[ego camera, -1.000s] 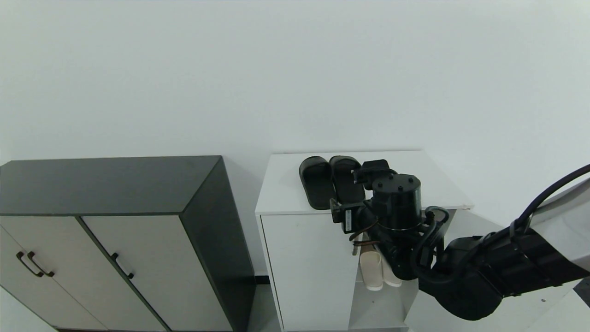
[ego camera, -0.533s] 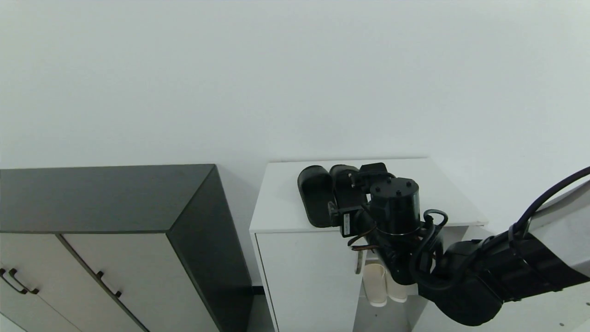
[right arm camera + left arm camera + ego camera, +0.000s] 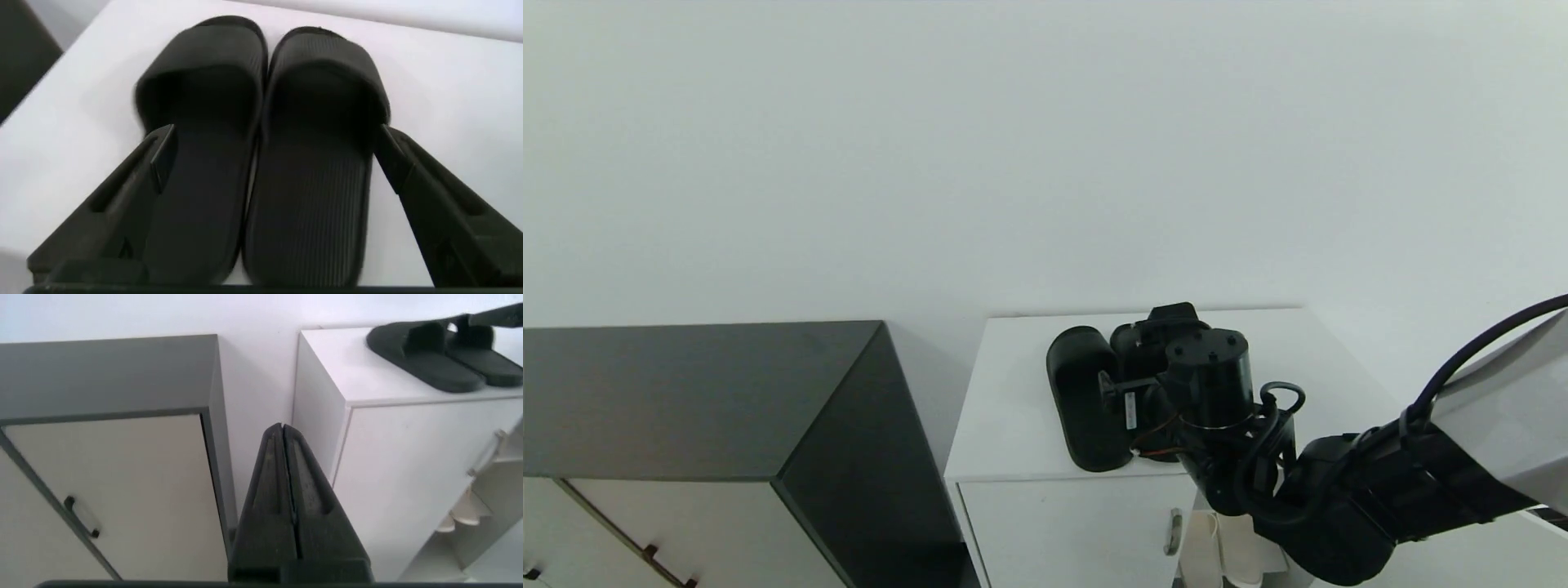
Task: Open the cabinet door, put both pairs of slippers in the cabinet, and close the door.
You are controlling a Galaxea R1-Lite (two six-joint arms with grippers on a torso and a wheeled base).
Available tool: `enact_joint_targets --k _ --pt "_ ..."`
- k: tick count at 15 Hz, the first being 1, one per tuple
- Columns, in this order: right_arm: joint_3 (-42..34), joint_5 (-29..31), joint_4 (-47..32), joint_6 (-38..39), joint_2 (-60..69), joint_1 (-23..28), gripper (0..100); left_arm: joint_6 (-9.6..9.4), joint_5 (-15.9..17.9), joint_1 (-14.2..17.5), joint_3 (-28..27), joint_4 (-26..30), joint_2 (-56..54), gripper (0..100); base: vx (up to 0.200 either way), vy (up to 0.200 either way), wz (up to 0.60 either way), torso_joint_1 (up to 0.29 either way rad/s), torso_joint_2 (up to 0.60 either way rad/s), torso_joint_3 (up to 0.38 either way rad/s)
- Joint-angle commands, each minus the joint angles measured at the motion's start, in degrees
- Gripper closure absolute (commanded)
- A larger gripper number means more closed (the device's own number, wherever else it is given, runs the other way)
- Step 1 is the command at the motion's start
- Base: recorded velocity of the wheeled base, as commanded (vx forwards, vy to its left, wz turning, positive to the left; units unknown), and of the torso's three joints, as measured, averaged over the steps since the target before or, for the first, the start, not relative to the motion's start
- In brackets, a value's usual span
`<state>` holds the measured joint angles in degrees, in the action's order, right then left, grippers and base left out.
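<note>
A pair of black slippers lies side by side on top of the white cabinet. My right gripper hangs over them, open, with one finger outside each slipper; I cannot tell whether it touches them. A white pair of slippers stands inside the cabinet, in the opening beside the white front panel with its handle. My left gripper is shut on nothing, held low and facing both cabinets.
A wider cabinet with a dark top and beige handled doors stands just left of the white one, with a narrow gap between them. A plain white wall runs behind both.
The head camera has shifted, so everything sits lower in the picture. The right arm moved level from the cabinet's front edge in over the black slippers.
</note>
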<state>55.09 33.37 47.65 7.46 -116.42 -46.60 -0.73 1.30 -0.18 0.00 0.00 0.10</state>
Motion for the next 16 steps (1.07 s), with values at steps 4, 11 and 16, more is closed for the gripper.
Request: enact_joint_targets --k 4,11,16 --pt "0.19 -2.96 3.76 -0.17 -4.61 0.46 0 0.03 0.01 0.01 0.0 0.0 -0.01 100 0.0 0.0 0.0 0.0 0.0 0.0" --pt "7.14 -4.63 3.5 -0.61 -11.28 2.4 0 0.03 0.01 0.01 0.0 0.0 -0.01 100 0.0 0.0 0.0 0.0 0.0 0.0" --pt "14.96 -4.63 2.09 -1.57 -16.29 5.12 0 0.03 0.01 0.01 0.0 0.0 -0.01 100 0.0 0.0 0.0 0.0 0.0 0.0"
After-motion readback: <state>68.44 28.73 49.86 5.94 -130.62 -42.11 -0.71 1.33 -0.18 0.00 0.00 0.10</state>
